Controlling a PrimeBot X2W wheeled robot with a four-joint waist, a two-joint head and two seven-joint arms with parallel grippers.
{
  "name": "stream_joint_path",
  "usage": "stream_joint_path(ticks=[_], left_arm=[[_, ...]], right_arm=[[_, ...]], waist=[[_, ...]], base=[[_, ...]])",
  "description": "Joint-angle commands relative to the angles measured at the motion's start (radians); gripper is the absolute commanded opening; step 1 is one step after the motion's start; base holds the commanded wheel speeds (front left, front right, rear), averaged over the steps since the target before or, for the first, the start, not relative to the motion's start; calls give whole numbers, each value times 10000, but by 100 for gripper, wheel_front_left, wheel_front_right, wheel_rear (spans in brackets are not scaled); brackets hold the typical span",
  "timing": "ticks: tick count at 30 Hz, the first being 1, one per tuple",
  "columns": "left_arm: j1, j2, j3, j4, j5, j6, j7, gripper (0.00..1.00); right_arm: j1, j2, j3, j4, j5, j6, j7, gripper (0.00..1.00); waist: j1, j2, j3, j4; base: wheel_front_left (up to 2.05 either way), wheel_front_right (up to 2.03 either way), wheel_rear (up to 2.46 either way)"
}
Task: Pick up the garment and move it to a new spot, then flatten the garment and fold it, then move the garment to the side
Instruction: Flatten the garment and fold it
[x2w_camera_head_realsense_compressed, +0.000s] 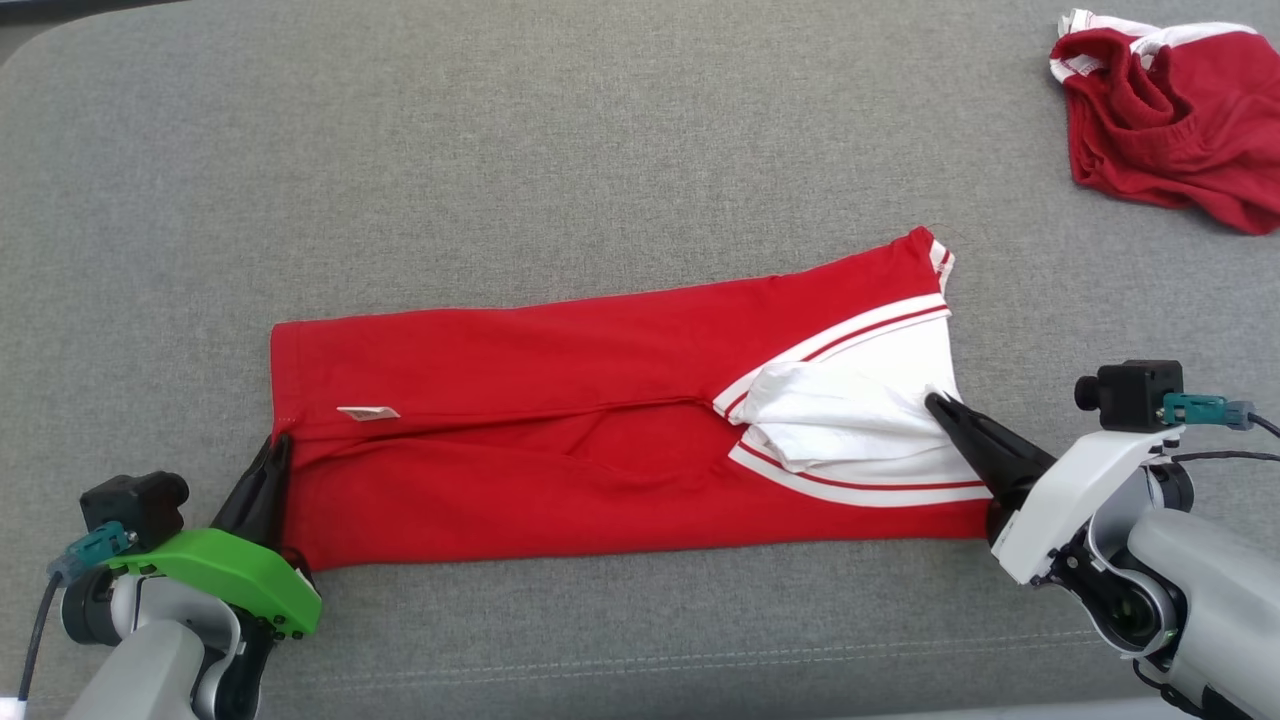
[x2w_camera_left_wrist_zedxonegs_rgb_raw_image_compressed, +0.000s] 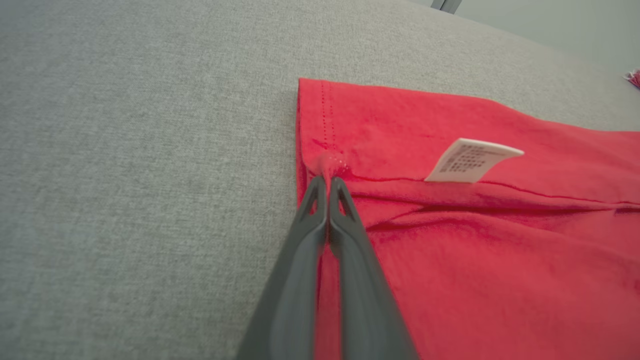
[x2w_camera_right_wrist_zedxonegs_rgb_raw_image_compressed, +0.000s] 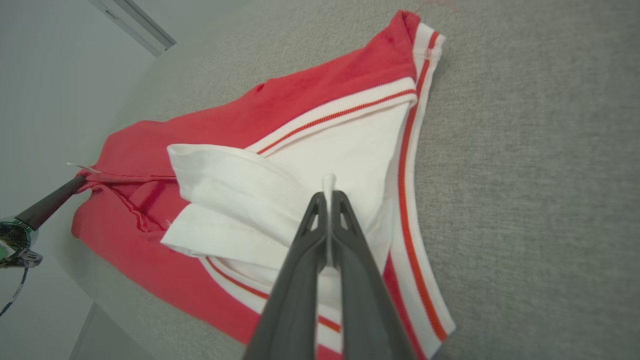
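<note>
While left tool (x2w_camera_head_realsense_compressed: 282, 442) and right tool (x2w_camera_head_realsense_compressed: 931, 399) each pinch an end, the long red-and-white knit garment (x2w_camera_head_realsense_compressed: 560, 440) stretches lengthwise between them.

The left gripper (x2w_camera_head_realsense_compressed: 278, 447) sits at the near left and the right gripper (x2w_camera_head_realsense_compressed: 937, 402) at the near right, both with fingers (x2w_camera_left_wrist_zedxonegs_rgb_raw_image_compressed: 295, 260) pressed tight together, each pinching a bit of the garment (x2w_camera_head_realsense_compressed: 560, 360).

From above, my head view looks down on the garment (x2w_camera_head_realsense_compressed: 560, 440), whose nine and three o'clock ends the wrist views share close up
</note>
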Motion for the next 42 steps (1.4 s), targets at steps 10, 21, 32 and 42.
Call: stream_joint_path(ticks=[10, 21, 32, 42], left_arm=[[269, -456, 1041, 23, 900, -56, -21, 100], [1513, -1309, 3447, -1963, 2824, 275, -20, 100], [2665, -2272, 4909, -3706, 5101, 329, -20, 100], [3346, -2706, 5711, -4372, 6351, 310, -20, 100]], right_arm=[[-197, 363, 217, 690, -81, -1, -175, 100], [700, 560, -1768, 658, -1108, -1, -177, 100], [1778, 1398, -3744, 1198, -2907, -1, -180, 100], [2262, 2312, -5232, 2313, -5067, -1, -180, 100]], waist=[[1, -1, -328, -91], [1, -1, -890, -54], [1, -1, -1303, 109], [1, -1, -1626, 307]], base=[[0, 0, 0], [0, 0, 0], [0, 0, 0], [0, 0, 0]])
